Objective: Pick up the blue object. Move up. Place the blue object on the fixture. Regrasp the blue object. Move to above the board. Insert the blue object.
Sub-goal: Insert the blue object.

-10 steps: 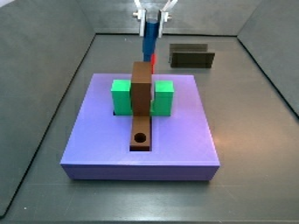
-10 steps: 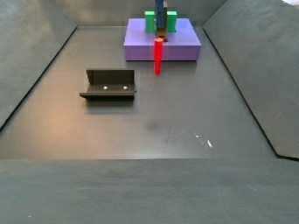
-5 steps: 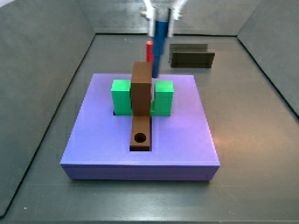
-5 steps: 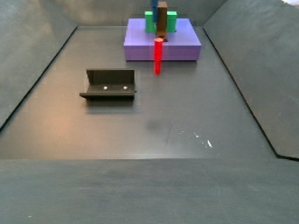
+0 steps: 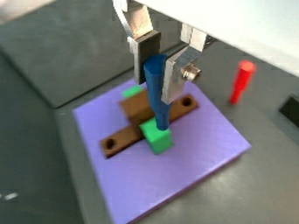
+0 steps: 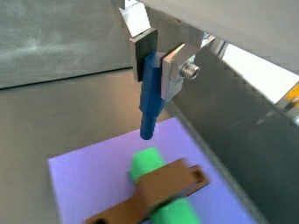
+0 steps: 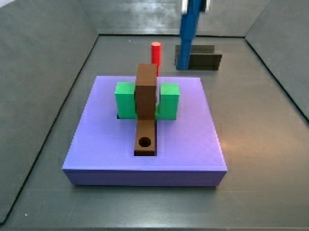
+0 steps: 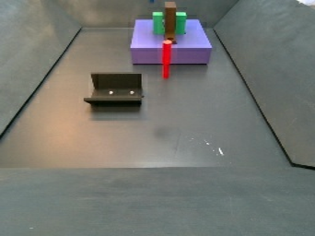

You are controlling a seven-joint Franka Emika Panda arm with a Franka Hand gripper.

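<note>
Grey floor and grey walls box in the scene. High above the board (image 7: 145,135), the gripper (image 5: 162,63) hangs with both fingers (image 6: 173,72) clamped on the blue object (image 5: 156,92), which points straight down. Both side views show the fixture (image 8: 114,88), well apart on bare floor, with the red peg (image 8: 168,58) upright before the board.

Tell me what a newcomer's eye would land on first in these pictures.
First, the blue object, a blue rod hanging upright in the air, clamped at its top between the hand's silver fingers above the board. Next, that lavender board with two green blocks flanking a brown strip that has a round hole near one end. A red peg stands upright on the floor just off the board, and the dark fixture sits apart.
</note>
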